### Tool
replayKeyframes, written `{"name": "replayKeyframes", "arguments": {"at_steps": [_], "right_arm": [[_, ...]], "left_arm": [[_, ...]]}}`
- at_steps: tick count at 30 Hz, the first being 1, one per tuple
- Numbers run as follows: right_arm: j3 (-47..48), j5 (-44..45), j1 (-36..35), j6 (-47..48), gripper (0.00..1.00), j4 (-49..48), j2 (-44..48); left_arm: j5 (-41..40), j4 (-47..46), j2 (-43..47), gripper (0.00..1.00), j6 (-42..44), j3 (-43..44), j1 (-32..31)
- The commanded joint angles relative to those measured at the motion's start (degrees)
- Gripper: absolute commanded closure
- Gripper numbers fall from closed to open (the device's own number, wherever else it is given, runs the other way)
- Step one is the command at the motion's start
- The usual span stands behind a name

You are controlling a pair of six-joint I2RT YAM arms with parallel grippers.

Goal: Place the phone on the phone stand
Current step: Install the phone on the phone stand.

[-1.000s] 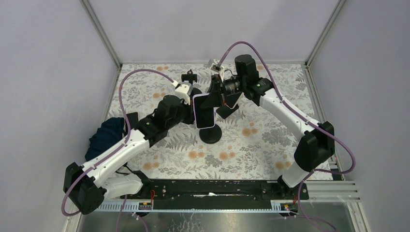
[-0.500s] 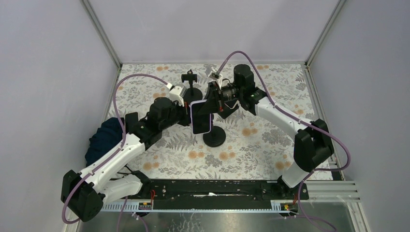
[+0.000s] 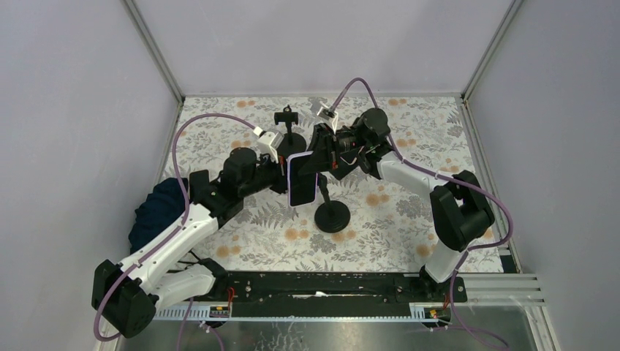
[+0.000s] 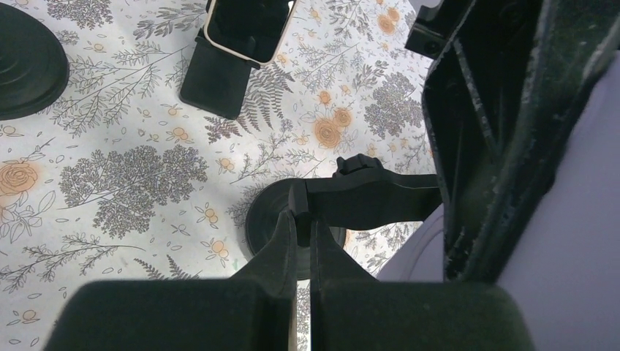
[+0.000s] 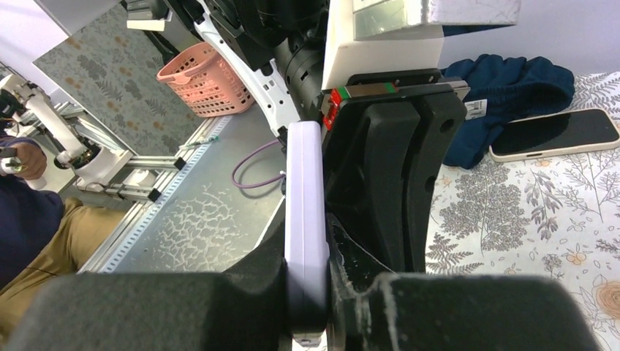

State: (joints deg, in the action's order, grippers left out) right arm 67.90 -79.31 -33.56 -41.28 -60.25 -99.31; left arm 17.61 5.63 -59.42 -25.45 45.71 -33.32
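Smooth lilac phone [image 3: 303,179]; matt black plastic stand [image 3: 332,216]; matt floral-print table cover [image 3: 409,212]

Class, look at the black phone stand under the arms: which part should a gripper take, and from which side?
On the phone stand, pinch the thin arm, raised clear above the round base, coming from the left; the wide, flat base offers no pinch. The left gripper is shut on that arm.

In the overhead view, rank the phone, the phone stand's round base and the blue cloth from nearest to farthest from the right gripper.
1. phone: clamped in the right gripper, mid-table.
2. Round base of the phone stand: just nearer the arm bases, slightly right.
3. blue cloth: far off at the table's left edge.
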Motion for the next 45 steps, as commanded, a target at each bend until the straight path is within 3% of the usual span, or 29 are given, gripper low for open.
{"name": "replayKeyframes", "arguments": {"at_steps": [1, 2, 5, 7, 16, 20, 38, 41, 45], "right_arm": [[3.2, 1.2, 1.5, 11.5, 1.00, 13.9, 2.7], [3.5, 1.6, 1.9, 16.4, 1.00, 18.1, 3.1], [7.7, 3.5, 2.3, 33.8, 1.00, 43.0, 3.9], [9.3, 4.0, 2.3, 41.6, 1.00, 51.2, 4.2], [7.7, 3.4, 2.8, 39.3, 1.00, 46.3, 4.4], [7.3, 4.2, 3.5, 43.6, 1.00, 49.7, 4.2], [2.1, 2.4, 11.0, 45.2, 1.00, 47.7, 4.2], [2.8, 2.6, 12.5, 47.4, 1.00, 51.2, 3.9], [6.3, 4.2, 13.9, 58.4, 1.00, 66.0, 2.8]], "left_arm": [[3.3, -6.5, 1.8, 1.00, -0.6, 0.8, 0.4], [3.5, -6.4, 2.0, 1.00, -0.3, 0.8, 0.4], [3.8, -6.5, 2.8, 1.00, 0.0, 0.2, 0.9], [3.9, -6.9, 3.2, 1.00, 0.1, 0.0, 1.1], [6.1, -7.5, 2.8, 1.00, 0.2, -0.2, 1.6], [6.3, -7.3, 3.0, 1.00, 0.8, -0.3, 1.6], [1.5, 0.3, -3.8, 1.00, 6.4, 4.7, 1.8], [0.6, 1.9, -4.6, 1.00, 6.8, 6.0, 1.8], [-0.8, 4.0, -5.3, 1.00, 7.2, 7.2, 1.7]]}}
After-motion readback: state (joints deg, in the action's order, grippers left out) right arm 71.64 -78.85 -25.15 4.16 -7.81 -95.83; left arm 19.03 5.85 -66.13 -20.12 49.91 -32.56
